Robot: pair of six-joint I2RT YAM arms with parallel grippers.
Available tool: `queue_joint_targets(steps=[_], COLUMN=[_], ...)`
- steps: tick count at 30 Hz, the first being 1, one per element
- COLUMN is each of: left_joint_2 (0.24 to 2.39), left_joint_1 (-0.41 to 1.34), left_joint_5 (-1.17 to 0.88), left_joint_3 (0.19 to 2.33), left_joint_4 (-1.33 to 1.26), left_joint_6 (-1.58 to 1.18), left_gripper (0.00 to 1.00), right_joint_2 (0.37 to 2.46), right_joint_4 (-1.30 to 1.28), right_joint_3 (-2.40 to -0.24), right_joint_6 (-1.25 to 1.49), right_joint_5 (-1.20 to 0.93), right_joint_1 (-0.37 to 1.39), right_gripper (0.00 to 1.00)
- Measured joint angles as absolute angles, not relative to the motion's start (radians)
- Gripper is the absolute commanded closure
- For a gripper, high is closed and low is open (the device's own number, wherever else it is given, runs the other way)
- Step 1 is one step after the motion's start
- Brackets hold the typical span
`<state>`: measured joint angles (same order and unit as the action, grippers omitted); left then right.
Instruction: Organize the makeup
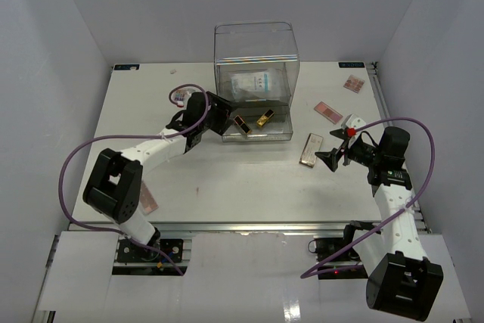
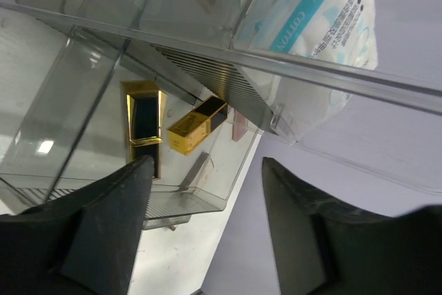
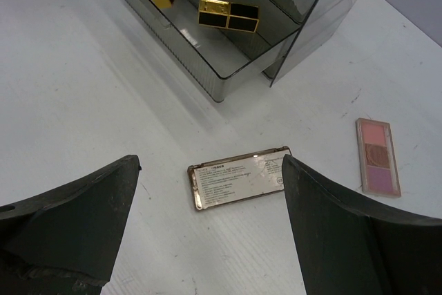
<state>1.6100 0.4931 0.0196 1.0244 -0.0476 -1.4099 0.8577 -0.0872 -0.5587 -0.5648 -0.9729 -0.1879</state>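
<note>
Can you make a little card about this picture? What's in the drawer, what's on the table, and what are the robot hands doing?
In drawer: two black-and-gold lipsticks
In clear box: cotton packet
On table: gold palette, pink palette, small palette
Left gripper: open, empty, at the drawer
Right gripper: open, empty, pointed at gold palette

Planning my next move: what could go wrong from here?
The rose-gold palette lies flat ahead of the open right pincer; its fingers may skid off the thin edges. The open left pincer sits right at the pulled-out drawer; a nudge could shove it or scatter the two lipsticks.
</note>
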Motion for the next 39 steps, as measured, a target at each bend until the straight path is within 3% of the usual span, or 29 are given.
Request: queue_joint_targets(steps=[7,11,13,18,23,25,34,39], left_joint_2=[1.594,1.489,1.409,1.211,1.004,0.951,0.843,0.812], left_joint_1=[0.493,0.493,0.489,0.479,0.471,0.469,0.464,0.461], left_joint_5=[-0.015,-0.126,-0.214,-0.402,-0.367,-0.322,-0.162,-0.142], left_joint_3=[1.018,0.937,0.903,0.888,0.767,0.7,0.633,0.632], left_joint_4=[-0.108,-0.199,-0.22,-0.171,-0.038,-0.001,0.091,0.083], left_joint_6=[-1.378,-1.253,-1.148,-0.782,-0.471,-0.391,-0.248,-0.234], left_gripper=[0.26,0.35,0.41,0.44,0.43,0.42,0.36,0.36], right_joint_2=[0.857,0.853,0.848,0.872,1.039,1.152,1.632,1.729], right_joint_4=[-0.125,-0.218,-0.274,-0.399,-0.454,-0.464,-0.392,-0.295], right_joint_3=[-0.559,-0.559,-0.559,-0.58,-0.702,-0.772,-1.047,-1.114], right_joint_6=[-0.617,-0.751,-0.838,-1.036,-1.131,-1.149,-1.063,-0.963], right_joint_5=[-1.029,-1.109,-1.14,-1.111,-0.929,-0.857,-0.502,-0.328], right_joint_1=[-0.188,-0.187,-0.172,0.039,0.369,0.445,0.603,0.607], right_gripper=[0.09,0.01,0.13,0.3,0.56,0.62,0.69,0.6])
